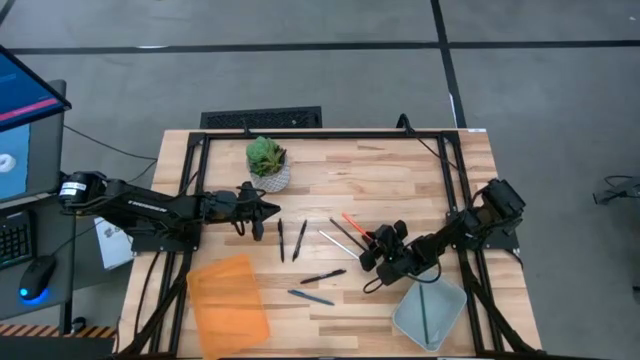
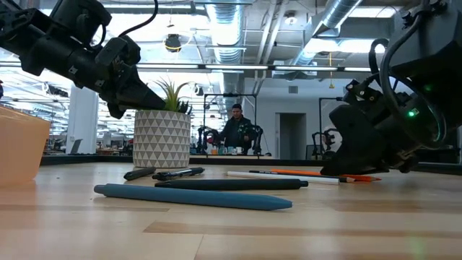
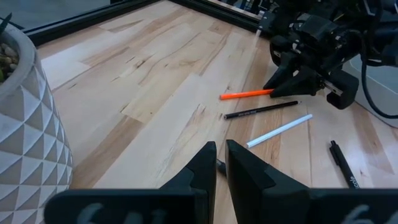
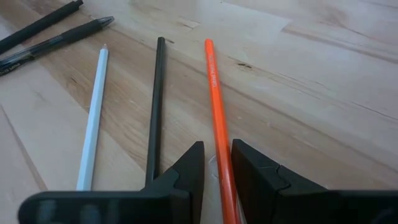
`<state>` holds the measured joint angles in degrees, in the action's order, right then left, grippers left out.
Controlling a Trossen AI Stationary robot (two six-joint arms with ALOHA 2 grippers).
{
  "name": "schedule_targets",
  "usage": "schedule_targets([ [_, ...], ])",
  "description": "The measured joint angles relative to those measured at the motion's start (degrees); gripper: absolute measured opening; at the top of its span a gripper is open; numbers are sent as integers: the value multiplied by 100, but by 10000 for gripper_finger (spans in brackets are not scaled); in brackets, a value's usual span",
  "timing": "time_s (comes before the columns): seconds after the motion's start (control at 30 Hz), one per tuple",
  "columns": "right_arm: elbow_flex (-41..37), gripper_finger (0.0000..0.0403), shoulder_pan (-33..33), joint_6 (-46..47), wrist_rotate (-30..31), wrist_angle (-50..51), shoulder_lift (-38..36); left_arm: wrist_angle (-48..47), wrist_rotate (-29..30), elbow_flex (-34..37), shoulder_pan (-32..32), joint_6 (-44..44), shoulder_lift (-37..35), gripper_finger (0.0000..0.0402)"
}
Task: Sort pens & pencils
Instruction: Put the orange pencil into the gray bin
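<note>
The right gripper's [image 4: 217, 163] fingers stand slightly apart, straddling the orange pencil [image 4: 216, 102].

Bench [image 1: 400, 165]: pale wood planks, smooth satin finish, grain and knots visible, edged by a black metal frame [image 1: 190, 175]. Planter [image 2: 162, 139] on the bench: matt, faceted white-grey surface, stone-like. Orange pencil [image 4: 217, 118]: smooth painted finish. White pencil [image 4: 93, 121]: matt. Black pen [image 2: 231, 184]: dull plastic. Blue pen [image 2: 195, 197]: matt plastic. Orange bin [image 1: 228, 305]: translucent plastic. Right gripper [image 4: 216, 171]: matt black plastic fingers.
</note>
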<state>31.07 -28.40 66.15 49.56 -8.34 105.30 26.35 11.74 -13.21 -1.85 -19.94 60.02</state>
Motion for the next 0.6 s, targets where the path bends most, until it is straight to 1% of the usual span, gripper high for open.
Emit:
schedule_targets([
  [0.6, -7, 108, -9, -2, 136, -109, 81, 7, -74, 0, 0, 0, 0, 25],
])
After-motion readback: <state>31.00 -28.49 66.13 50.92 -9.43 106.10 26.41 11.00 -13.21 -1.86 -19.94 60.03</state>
